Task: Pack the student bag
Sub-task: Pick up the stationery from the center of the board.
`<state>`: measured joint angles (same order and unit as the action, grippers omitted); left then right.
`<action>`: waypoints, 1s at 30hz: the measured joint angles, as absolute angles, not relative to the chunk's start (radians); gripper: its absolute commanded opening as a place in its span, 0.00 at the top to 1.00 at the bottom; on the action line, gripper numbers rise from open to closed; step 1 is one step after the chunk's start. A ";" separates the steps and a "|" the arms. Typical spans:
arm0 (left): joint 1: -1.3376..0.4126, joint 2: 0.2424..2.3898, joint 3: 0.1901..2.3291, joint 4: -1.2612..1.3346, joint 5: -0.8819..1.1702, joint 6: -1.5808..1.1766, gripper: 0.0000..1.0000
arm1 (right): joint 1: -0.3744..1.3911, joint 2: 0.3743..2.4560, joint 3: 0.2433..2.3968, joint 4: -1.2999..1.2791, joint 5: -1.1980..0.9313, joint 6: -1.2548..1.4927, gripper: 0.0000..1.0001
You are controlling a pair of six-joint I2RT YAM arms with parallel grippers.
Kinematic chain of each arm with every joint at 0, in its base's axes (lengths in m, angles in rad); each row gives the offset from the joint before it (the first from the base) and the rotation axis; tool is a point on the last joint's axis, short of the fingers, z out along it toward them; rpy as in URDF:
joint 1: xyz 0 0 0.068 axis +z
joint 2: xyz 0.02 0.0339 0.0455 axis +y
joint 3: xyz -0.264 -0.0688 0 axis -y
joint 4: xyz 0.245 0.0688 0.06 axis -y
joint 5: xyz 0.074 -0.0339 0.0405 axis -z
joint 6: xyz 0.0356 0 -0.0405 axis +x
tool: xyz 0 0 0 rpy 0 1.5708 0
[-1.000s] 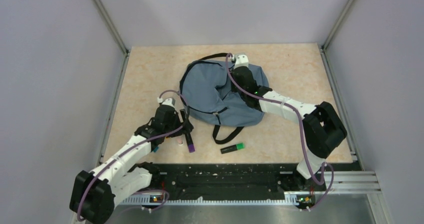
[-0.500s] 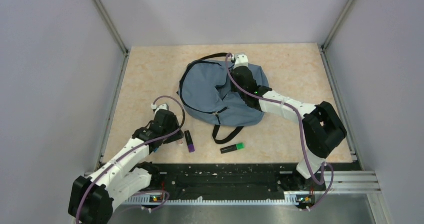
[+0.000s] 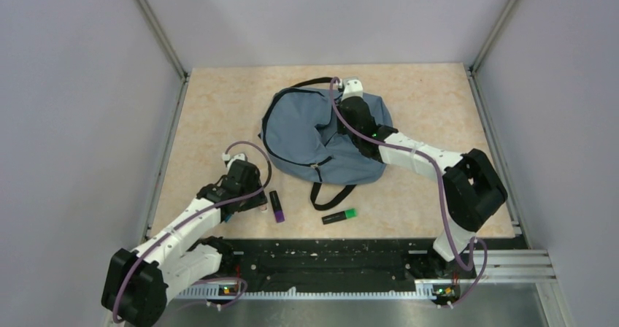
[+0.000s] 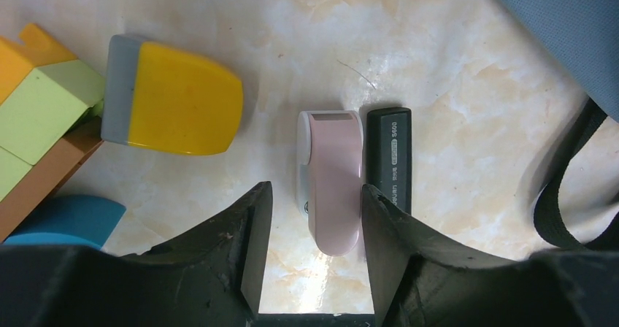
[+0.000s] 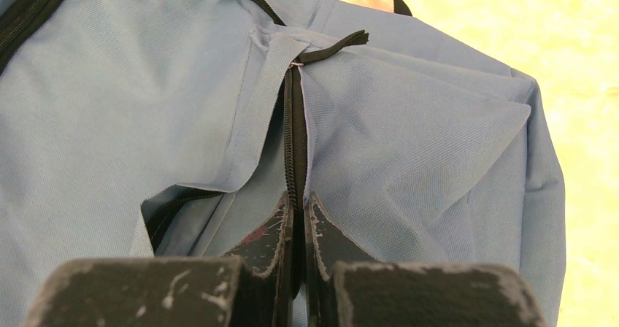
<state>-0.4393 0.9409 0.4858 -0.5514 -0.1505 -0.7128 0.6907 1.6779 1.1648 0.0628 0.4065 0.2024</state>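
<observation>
The slate-blue student bag (image 3: 306, 133) lies flat mid-table, its black strap (image 3: 332, 194) trailing toward me. My right gripper (image 5: 299, 209) is shut on the black zipper seam (image 5: 294, 133) of the bag (image 5: 131, 108); a dark gap in the bag shows just left of the fingers. My left gripper (image 4: 314, 192) hangs low over the table with its jaws open. The near end of a small pink-and-white item (image 4: 332, 174) lies between the fingertips, close to the right one. A black marker (image 4: 390, 159) lies right beside that item.
A yellow block with a grey end (image 4: 175, 97), stacked green, orange and brown blocks (image 4: 36, 101) and a blue piece (image 4: 62, 217) lie left of the pink item. A purple-ended marker (image 3: 277, 206) and a green-capped highlighter (image 3: 339, 216) lie near the front edge.
My left gripper has drawn back toward the near left and sunk lower over the small items, then barely moved. The right arm and the bag are still.
</observation>
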 measured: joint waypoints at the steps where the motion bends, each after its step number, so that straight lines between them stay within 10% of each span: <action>1: -0.439 0.944 0.486 -0.551 -0.150 -0.713 0.46 | 0.691 1.676 1.165 0.062 0.406 0.202 1.00; 19: -0.439 0.937 0.479 -0.524 -0.113 -0.717 0.88 | 0.691 1.670 1.165 0.059 0.401 0.202 1.00; 30: -0.439 0.666 0.465 -0.429 -0.067 -0.739 0.95 | 0.689 1.660 1.165 0.056 0.376 0.202 1.00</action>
<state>-0.4393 0.6659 0.4652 -0.4286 -0.0666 -0.7391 0.6891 1.6600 1.1648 0.0563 0.3756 0.2020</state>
